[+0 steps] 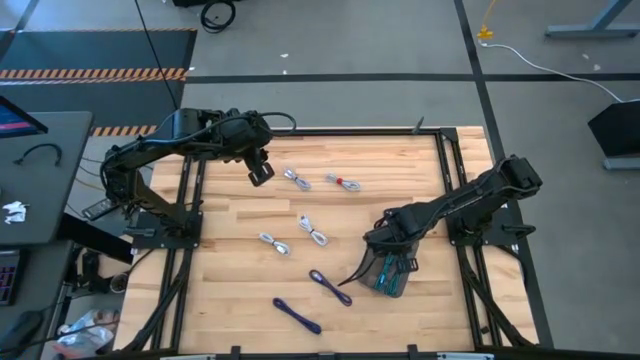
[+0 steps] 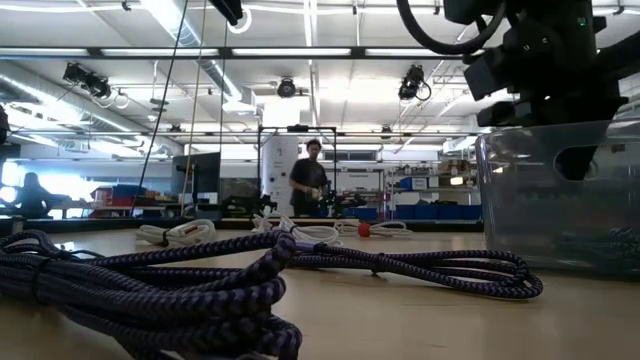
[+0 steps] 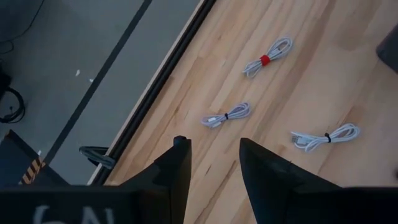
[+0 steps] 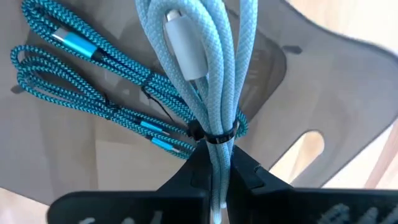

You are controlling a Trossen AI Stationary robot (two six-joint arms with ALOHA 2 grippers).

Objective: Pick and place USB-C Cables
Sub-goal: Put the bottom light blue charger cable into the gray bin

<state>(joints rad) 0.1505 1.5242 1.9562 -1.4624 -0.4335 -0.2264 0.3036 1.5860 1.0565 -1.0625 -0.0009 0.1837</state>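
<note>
Placing step: right gripper [image 4: 214,171] clamps a pale cable [image 4: 211,74] over the tray [image 1: 385,275] at lower right of the high view, release next; left gripper [image 1: 261,170], fingers apart, waits upper left.

Your right arm is reaching in low over the table; your left arm waits up at the far left.

Your right gripper [image 4: 217,171] sits at the end of an arm stretched diagonally from its base on the right edge toward the middle, wrist bent down (in the overhead view it is at [image 1: 388,250]), and its two dark fingers are pinched together on a pale cable bundle [image 4: 208,81] that runs up between them. Your left gripper [image 1: 261,172] hangs above the far part of the table with its arm folded back to its base on the left, its fingers [image 3: 171,177] parted and holding nothing.
</note>
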